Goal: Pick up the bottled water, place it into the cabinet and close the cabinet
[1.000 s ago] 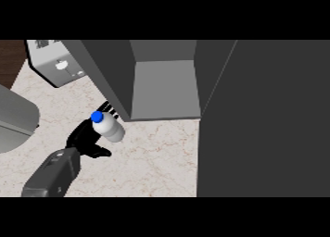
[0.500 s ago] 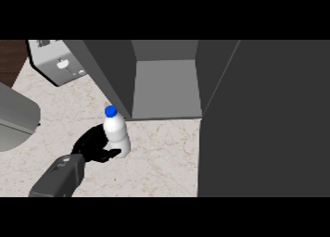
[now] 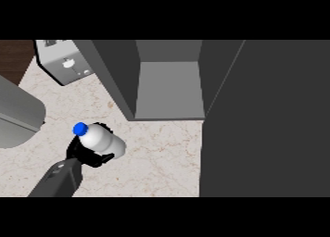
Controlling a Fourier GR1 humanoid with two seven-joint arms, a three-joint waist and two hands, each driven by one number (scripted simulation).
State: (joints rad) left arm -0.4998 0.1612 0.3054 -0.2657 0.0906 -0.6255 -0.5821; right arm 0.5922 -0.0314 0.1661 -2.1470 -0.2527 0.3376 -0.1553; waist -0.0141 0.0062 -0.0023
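Note:
The bottled water [image 3: 102, 140] is a white bottle with a blue cap [image 3: 79, 128]. It is held over the marble counter and tilted, cap pointing up and to the left. My left hand [image 3: 85, 156] is shut on its lower part, black fingers curled round it, with the grey forearm [image 3: 58, 179] coming in from the lower left. The cabinet [image 3: 166, 88] stands open up and to the right of the bottle, its grey inside showing nothing in it. Its dark door [image 3: 270, 120] fills the right side. My right hand does not show.
A grey appliance with a white front [image 3: 65, 62] stands at the back left on the counter [image 3: 161, 157]. A large rounded grey object [image 3: 10, 115] sits at the left edge, close to the bottle. Dark wood [image 3: 7, 55] shows at the top left corner.
The bottle has tipped from nearly upright to leaning, its cap swinging left and down. My left hand has shifted a little to the left with it.

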